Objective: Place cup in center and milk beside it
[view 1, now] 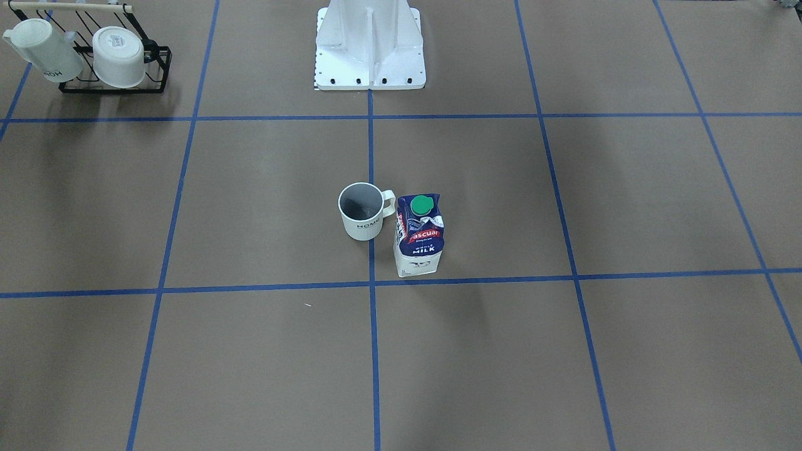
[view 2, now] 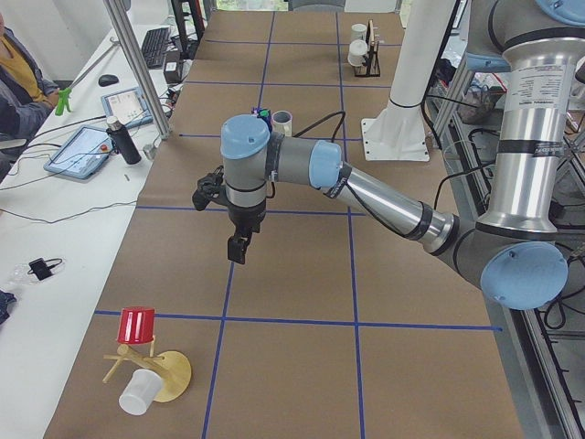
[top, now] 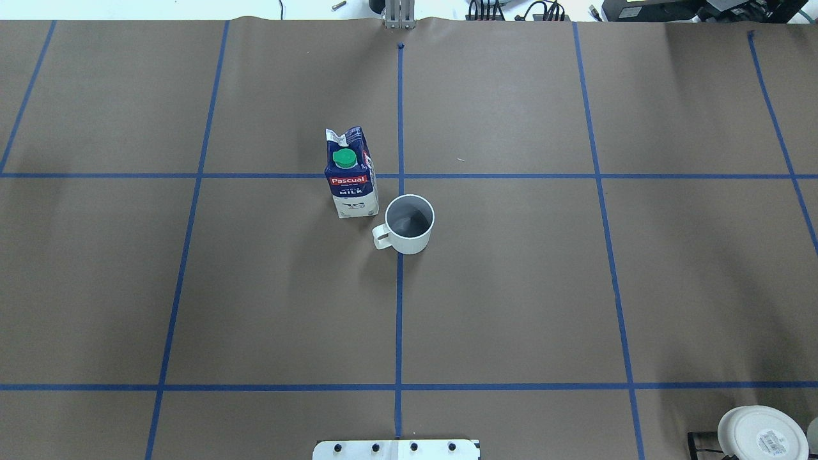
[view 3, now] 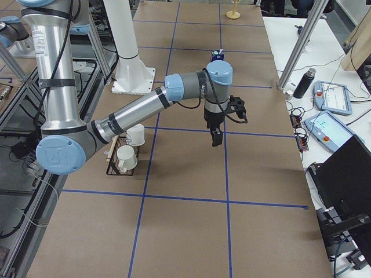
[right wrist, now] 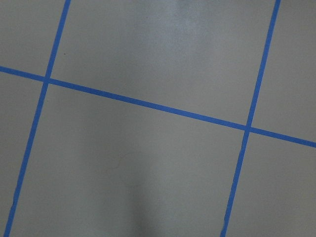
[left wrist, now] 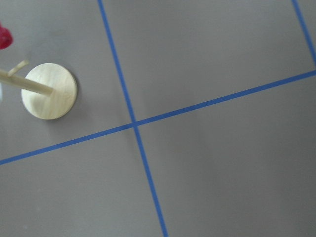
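The cup stands upright on the brown center, on the middle blue tape line, with its dark grey inside showing. The milk stands upright right beside it, on the handle side, apart by a small gap. Both also show in the overhead view: the cup and the milk. My left gripper hangs above the table well away from them, and so does my right gripper. Each shows only in a side view, and it is open. The right wrist view shows only table and tape.
A black wire rack with white mugs stands at my right near the base. A wooden mug tree with a red cup stands at my far left; its round base shows in the left wrist view.
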### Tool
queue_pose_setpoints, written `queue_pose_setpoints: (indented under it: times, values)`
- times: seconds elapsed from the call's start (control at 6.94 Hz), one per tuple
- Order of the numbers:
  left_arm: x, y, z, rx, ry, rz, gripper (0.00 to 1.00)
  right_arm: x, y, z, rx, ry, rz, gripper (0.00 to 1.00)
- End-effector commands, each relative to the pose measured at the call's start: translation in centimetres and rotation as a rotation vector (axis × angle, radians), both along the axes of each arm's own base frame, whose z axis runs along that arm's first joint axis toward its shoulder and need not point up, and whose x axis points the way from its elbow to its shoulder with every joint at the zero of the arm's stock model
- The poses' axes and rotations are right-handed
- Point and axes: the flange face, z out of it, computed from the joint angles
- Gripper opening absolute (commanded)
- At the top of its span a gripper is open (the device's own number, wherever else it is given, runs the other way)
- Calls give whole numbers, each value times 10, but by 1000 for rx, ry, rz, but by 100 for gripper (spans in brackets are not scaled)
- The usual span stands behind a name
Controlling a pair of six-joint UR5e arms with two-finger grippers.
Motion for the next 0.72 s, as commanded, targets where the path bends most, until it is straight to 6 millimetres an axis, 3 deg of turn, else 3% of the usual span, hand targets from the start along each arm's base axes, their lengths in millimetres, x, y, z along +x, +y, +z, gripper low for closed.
queue_pose_setpoints:
  times: [0.0, 0.29, 0.58]
  values:
    - [-2, 0, -12, -26, 15, -71, 99, 0, 2, -4, 8, -10, 0, 100]
    - [9, -10, -17, -7, 16, -55, 99, 1, 9, 9, -6, 3, -8, 100]
    - [21, -5, -29, 17, 86, -36, 99, 0, 1, 34, -68, 8, 2, 100]
